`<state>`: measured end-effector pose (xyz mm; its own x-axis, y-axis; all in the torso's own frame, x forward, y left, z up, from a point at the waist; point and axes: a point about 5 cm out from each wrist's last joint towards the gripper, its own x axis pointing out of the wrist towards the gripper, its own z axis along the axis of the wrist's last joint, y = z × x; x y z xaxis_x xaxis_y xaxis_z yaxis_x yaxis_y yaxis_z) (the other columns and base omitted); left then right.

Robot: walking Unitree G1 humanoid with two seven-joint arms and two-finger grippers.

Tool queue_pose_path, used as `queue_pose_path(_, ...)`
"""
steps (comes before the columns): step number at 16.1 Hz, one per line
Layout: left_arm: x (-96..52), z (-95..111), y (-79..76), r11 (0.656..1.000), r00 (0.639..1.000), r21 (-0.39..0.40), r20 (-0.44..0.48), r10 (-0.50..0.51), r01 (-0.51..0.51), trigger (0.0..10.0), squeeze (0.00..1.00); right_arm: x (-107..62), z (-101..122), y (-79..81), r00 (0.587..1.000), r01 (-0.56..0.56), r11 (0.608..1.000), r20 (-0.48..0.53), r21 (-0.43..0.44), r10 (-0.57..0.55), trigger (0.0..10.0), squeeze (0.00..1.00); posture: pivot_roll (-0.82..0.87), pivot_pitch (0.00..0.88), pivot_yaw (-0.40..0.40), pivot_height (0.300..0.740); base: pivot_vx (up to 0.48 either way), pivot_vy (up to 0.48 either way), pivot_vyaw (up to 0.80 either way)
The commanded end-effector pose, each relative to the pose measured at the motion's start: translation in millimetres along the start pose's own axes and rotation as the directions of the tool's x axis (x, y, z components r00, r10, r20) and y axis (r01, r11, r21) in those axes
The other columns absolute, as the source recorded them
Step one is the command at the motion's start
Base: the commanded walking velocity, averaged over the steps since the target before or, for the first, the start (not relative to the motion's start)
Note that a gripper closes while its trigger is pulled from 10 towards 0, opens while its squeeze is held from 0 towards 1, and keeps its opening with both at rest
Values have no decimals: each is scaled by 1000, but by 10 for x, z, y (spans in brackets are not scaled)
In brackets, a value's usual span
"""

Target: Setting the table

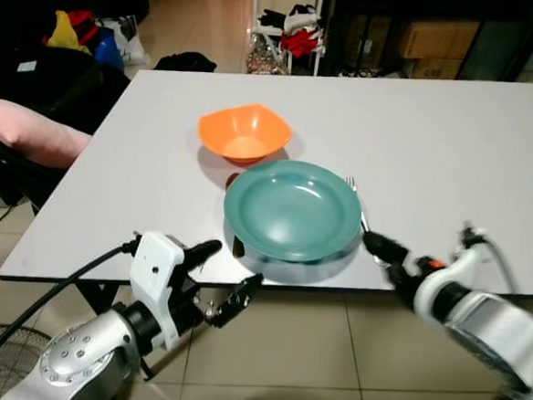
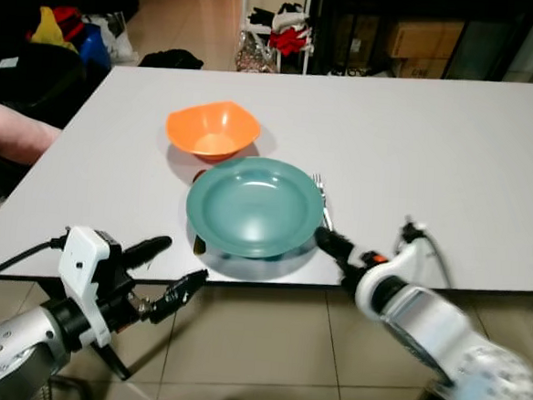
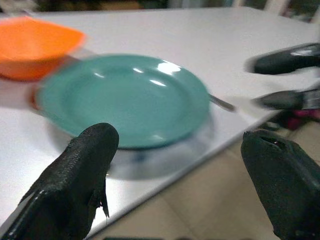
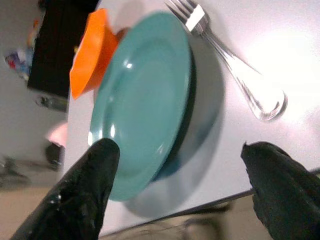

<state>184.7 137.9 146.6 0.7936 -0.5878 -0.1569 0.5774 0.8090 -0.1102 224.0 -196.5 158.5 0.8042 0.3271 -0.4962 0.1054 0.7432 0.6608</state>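
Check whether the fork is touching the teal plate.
Cannot tell. In the right wrist view the fork lies right beside the teal plate, but the plate's raised rim and its shadow hide any contact or gap.

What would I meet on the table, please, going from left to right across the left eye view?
Orange bowl → teal plate → fork, lying along the plate's right edge.
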Motion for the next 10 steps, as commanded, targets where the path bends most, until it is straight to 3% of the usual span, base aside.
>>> queue_pose_path(1,14,24,163,986,986,30,43,164,-165,10000,0,-128,132,247,995,-76,969,43,-234,88,10000,0,-185,0,67,740,0,0,0)
queue_pose_path(3,21,41,241,960,955,-9,97,280,-281,10000,0,-184,236,414,989,-52,907,107,-419,106,10000,0,-186,0,69,740,0,0,0)
queue_pose_path(4,26,51,306,917,908,-81,131,398,-390,10000,0,-156,292,571,967,28,808,221,-589,128,10000,0,-180,0,70,740,0,0,0)
queue_pose_path(5,21,75,353,878,865,-99,151,478,-468,10000,0,-93,276,663,939,67,750,296,-659,176,10000,0,-168,0,65,740,0,0,0)
queue_pose_path(6,21,81,367,867,853,-94,159,498,-489,10000,0,-47,265,667,925,97,733,333,-673,183,10000,0,-168,0,65,740,0,0,0)
queue_pose_path(7,20,69,398,839,823,-71,164,543,-539,10000,0,49,239,639,882,206,658,429,-724,196,10000,0,-157,0,62,740,0,0,0)
queue_pose_path(8,15,68,411,823,809,-32,167,564,-567,10000,0,86,223,610,860,262,627,472,-734,194,10000,0,-153,0,60,740,0,0,0)
queue_pose_path(9,28,32,417,808,798,37,192,572,-588,10000,0,158,174,360,811,332,685,567,-648,143,10000,0,-140,0,59,740,0,0,0)
queue_pose_path(10,23,1,430,793,786,47,185,590,-607,10000,0,170,140,282,816,316,710,562,-629,135,10000,0,-131,2,60,740,0,0,0)
